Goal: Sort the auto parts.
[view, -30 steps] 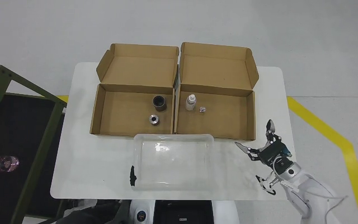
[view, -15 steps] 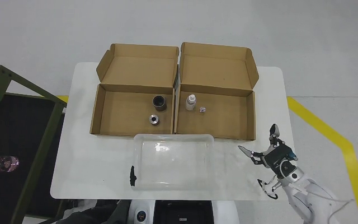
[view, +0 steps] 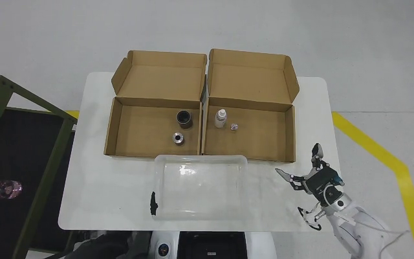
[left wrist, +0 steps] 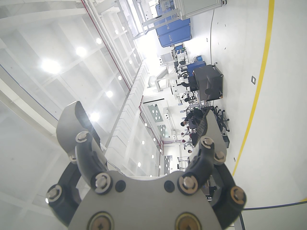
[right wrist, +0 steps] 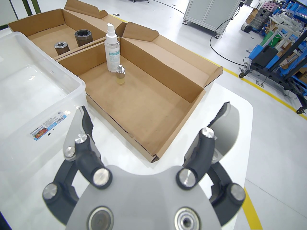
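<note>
Change: the right pincer (view: 299,163) has drawn back from near the right box's (view: 265,133) front corner toward the lower right of the top view, and has since come to rest. Nothing else has shifted.
Meaning for the task: all four items stand in the boxes and none in the clear bin (view: 200,157), so the sorting looks finished or nearly so. The retreat reads as a withdrawal, not a fresh reach.
Right pincer: spread wide and holding nothing, above the lower right corner of the table (view: 97,162), facing the boxes.
Left pincer (left wrist: 140,116): spread wide and holding nothing, aimed up at the ceiling lights and the hall.
Left box (view: 142,129): upper centre-left of the top view. It holds a dark sleeve (view: 185,118) and, below it and apart, a smaller metal ring (view: 176,136).
Right box: side by side with the left box. An upright spray bottle (view: 221,118) stands near its left wall, with a small bottle (view: 234,127) just beside it.
Clear bin: lower centre, its far rim just beside the boxes' front walls.
Surface: a smooth white table with rounded corners.
Room: a pale glossy floor with a yellow line (view: 375,152) at the right and a green frame (view: 39,162) at the left edge. The wrist views show a workshop hall with blue machines and office chairs.
</note>
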